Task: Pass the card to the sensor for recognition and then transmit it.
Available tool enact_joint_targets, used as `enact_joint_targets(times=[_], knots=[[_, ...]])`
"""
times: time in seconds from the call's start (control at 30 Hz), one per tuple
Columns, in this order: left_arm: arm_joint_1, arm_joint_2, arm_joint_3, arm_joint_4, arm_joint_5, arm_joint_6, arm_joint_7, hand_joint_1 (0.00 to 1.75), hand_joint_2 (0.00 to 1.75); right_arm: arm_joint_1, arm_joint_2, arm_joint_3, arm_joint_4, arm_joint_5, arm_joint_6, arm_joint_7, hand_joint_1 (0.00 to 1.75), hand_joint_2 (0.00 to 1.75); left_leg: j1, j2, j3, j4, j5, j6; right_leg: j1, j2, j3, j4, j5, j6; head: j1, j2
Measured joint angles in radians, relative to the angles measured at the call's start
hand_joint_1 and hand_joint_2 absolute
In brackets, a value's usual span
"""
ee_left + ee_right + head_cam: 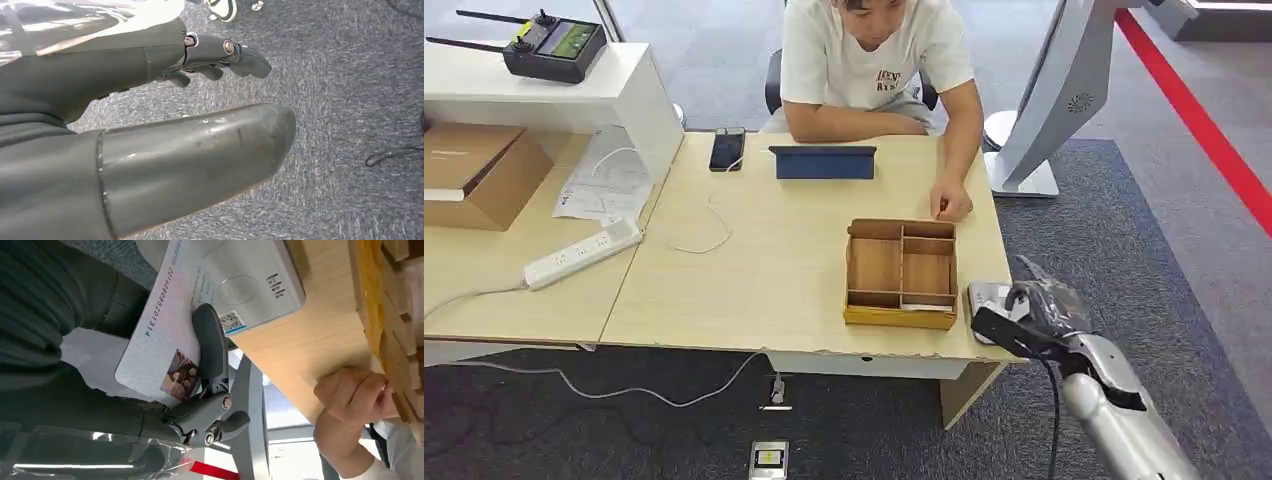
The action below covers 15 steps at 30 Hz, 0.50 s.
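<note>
My right hand (1036,305) hangs at the table's front right corner, just over the white sensor (982,298). In the right wrist view this hand (200,415) holds a white card (165,330) with a small photo and a printed number, one dark finger (210,345) lying across its face. The card's far edge overlaps the white sensor (250,285), which bears a round mark and a QR sticker. My left hand (150,125) hangs over the grey carpet with thumb and fingers apart and nothing in it.
A wooden divided box (902,272) stands left of the sensor. A person sits at the table's far side, one hand (951,205) resting behind the box. A tablet (822,162), phone (727,148) and power strip (582,253) lie further left. A white machine base (1024,180) stands right.
</note>
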Motion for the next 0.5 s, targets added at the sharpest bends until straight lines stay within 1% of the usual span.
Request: enact_joint_targets(times=[0.23, 0.5], knots=[[-0.001, 0.000, 0.000, 0.000, -0.004, -0.001, 0.007, 0.00, 0.00, -0.002, 0.011, 0.013, 0.000, 0.002, 0.001, 0.000, 1.75, 1.75, 0.000, 0.000, 0.000, 0.000, 0.000, 0.000, 0.000, 0.000, 0.000, 0.000, 0.000, 0.000, 0.000, 0.000], [-0.002, 0.008, 0.000, 0.000, -0.016, -0.013, 0.007, 0.00, 0.00, -0.002, 0.011, 0.023, 0.000, -0.013, 0.003, 0.003, 1.75, 1.75, 0.000, 0.000, 0.000, 0.000, 0.000, 0.000, 0.000, 0.000, 0.000, 0.000, 0.000, 0.000, 0.000, 0.000]])
